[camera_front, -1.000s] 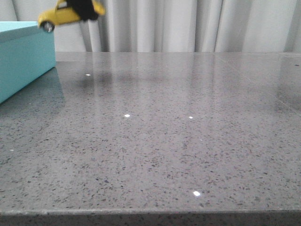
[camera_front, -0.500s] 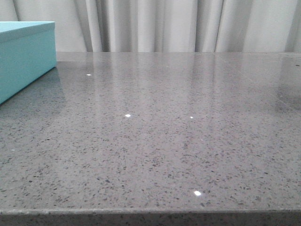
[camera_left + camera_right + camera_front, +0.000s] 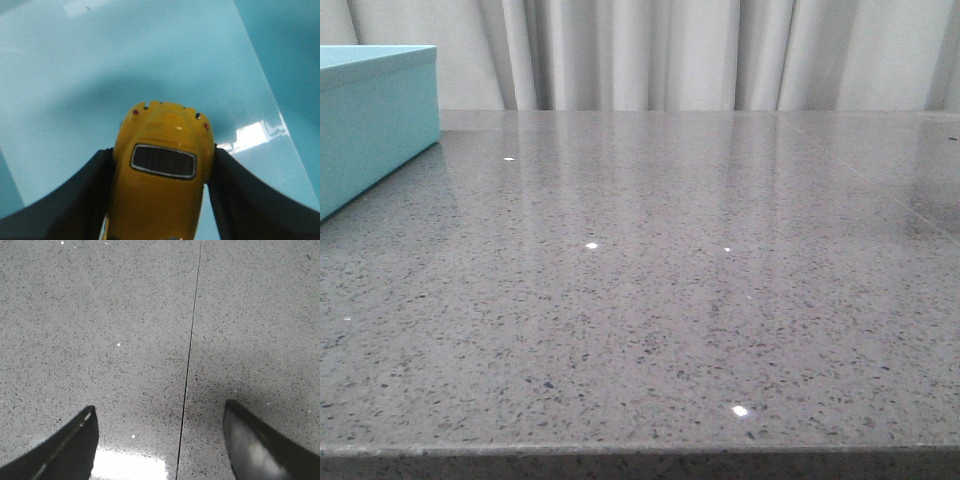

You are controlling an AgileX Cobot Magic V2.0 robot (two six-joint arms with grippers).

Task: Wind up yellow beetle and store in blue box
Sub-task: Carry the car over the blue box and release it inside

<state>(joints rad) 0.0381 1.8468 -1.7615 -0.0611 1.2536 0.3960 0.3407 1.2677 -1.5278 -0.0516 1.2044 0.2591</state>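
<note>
Yellow beetle (image 3: pixel 159 180) gripped by the left gripper (image 3: pixel 160 192) over the pale floor of the blue box (image 3: pixel 150 60).

Only the left wrist view shows the car, clamped between the dark fingers (image 3: pixel 75 205) with its rear window facing the camera. In the front view just a corner of the box (image 3: pixel 370 120) is seen at the left edge of the grey speckled table (image 3: pixel 700 300), with pleated curtains (image 3: pixel 720 50) behind. The right gripper (image 3: pixel 160 440) is seen spread wide and empty above a thin seam (image 3: pixel 190 355) in the table.

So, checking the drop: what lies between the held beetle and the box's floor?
Nothing: in the left wrist view the yellow beetle hangs over the blue box floor, bare.
</note>
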